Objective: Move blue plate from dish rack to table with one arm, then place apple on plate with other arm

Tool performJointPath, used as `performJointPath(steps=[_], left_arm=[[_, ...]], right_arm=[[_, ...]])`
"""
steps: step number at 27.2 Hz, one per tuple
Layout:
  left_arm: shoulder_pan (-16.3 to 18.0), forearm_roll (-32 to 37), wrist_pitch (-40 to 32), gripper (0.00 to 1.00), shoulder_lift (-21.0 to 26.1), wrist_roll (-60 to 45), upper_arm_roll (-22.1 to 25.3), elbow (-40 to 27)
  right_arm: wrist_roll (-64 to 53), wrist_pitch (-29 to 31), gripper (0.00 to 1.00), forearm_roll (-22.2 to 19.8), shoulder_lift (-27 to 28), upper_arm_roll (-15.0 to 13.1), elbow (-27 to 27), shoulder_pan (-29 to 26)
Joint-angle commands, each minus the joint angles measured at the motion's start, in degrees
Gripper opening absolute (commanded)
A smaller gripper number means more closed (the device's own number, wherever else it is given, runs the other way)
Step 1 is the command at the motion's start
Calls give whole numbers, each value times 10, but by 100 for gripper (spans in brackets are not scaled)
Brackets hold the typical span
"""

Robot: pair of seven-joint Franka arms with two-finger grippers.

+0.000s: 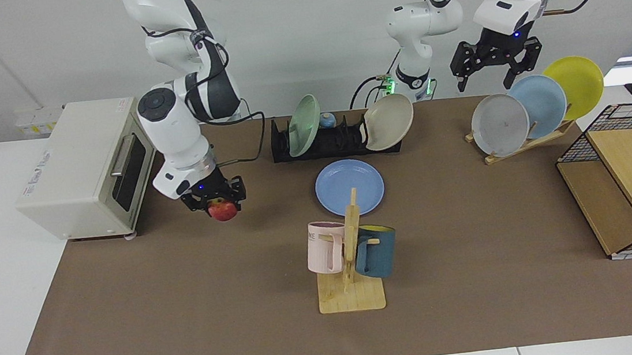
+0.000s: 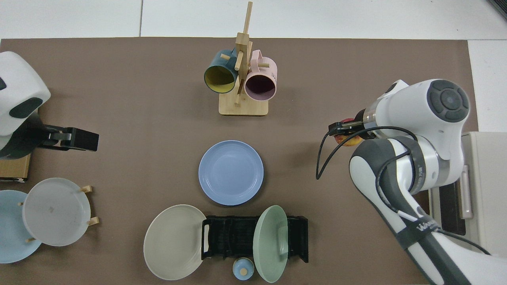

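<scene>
Two glossy white jointed robot arms (image 1: 175, 127) with rounded segments and dark grey bands at the joints — one forearm carries a grey panel with pale lettering. Each ends in a black two-finger gripper, the right gripper (image 1: 215, 201) and the left gripper (image 1: 495, 64), each lit by a small blue light. Black cables loop alongside; green lights glow at the bases.

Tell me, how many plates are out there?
6: the blue plate flat on the table; green and beige plates at the dish rack; grey, sky-blue and yellow plates on the wooden stand.
</scene>
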Motion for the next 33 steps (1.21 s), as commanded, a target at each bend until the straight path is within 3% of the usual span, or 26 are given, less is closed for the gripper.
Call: performJointPath(steps=[1,9,18,33], left_arm=[[-2,-2,-14,100,-5,2,5,7],[-2,-2,-14,100,-9,2,5,7],[-2,-2,-14,100,-9,2,5,7],[-2,-3,-14,100,-17,2,6,7]], right_arm=[[94,-23,0,-4,-4,-4,13,63],[161,-1,0,-15,-1,0,18,165],[198,87,0,-4,71,0,36,252],[201,170,0,-9,142,0,36,290]])
